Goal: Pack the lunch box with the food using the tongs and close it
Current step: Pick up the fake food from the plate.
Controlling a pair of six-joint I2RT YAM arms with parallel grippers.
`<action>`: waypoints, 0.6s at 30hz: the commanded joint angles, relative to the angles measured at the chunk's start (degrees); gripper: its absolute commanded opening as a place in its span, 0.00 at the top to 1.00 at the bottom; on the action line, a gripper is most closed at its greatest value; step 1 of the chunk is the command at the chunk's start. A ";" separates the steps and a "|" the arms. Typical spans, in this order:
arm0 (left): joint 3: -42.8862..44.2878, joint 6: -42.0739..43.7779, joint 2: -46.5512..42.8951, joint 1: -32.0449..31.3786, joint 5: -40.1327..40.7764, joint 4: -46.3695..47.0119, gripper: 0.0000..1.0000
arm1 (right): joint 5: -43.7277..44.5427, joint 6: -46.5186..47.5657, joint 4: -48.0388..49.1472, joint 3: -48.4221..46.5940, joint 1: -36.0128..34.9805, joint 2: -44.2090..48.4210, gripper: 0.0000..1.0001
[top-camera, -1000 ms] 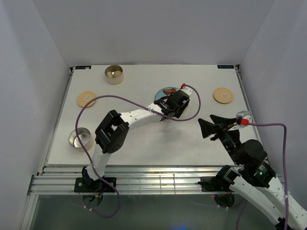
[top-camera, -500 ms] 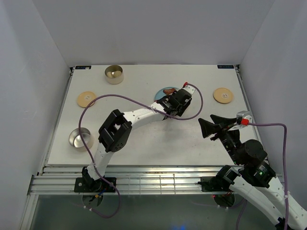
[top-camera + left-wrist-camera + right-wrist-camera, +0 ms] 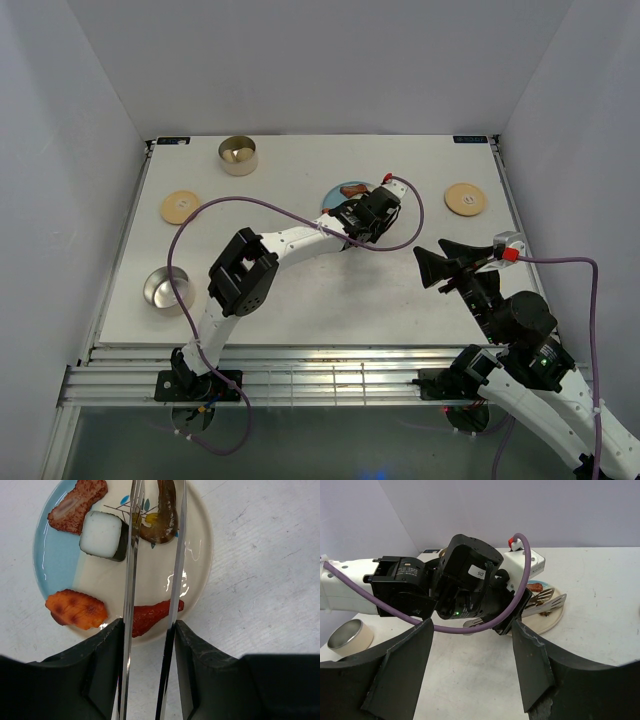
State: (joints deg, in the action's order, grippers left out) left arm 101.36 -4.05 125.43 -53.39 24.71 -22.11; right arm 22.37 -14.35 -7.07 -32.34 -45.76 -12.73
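My left gripper [image 3: 148, 630] is shut on the tongs [image 3: 131, 580], one silver arm against each finger. The tong arms reach over the cream-and-blue plate [image 3: 200, 555] and straddle a curved brown piece of food [image 3: 162, 515]. Also on the plate lie a white block with a dark edge [image 3: 102, 535], a brown slab [image 3: 75, 505], an orange piece [image 3: 75, 610] and a red piece [image 3: 147, 615]. In the top view the left gripper [image 3: 365, 212] is at the plate [image 3: 343, 190]. The lunch box tins [image 3: 237, 153] [image 3: 165, 290] stand open at the left. My right gripper [image 3: 440, 268] is open and empty.
Two round wooden lids lie flat, one at the left [image 3: 179, 207] and one at the back right [image 3: 464, 198]. The left arm's purple cable [image 3: 200, 215] loops over the table. White walls enclose the table on three sides.
The left gripper has edged farther over the plate with the tongs, and its jaws have squeezed the tong arms a little closer. The right arm has not moved.
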 commanded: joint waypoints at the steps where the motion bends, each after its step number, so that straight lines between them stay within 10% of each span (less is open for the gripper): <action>1: 2.17 0.01 -0.27 -0.32 1.22 0.93 0.47 | 1.01 0.29 2.76 -0.09 -0.12 0.34 0.30; 18: 2.97 -1.31 0.78 0.12 0.43 -0.22 0.47 | 1.01 0.29 2.76 -0.09 -0.12 0.51 0.30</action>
State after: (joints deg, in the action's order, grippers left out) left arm 102.41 -4.51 126.34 -53.36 24.86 -22.44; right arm 22.37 -14.35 -7.07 -32.34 -45.76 -12.73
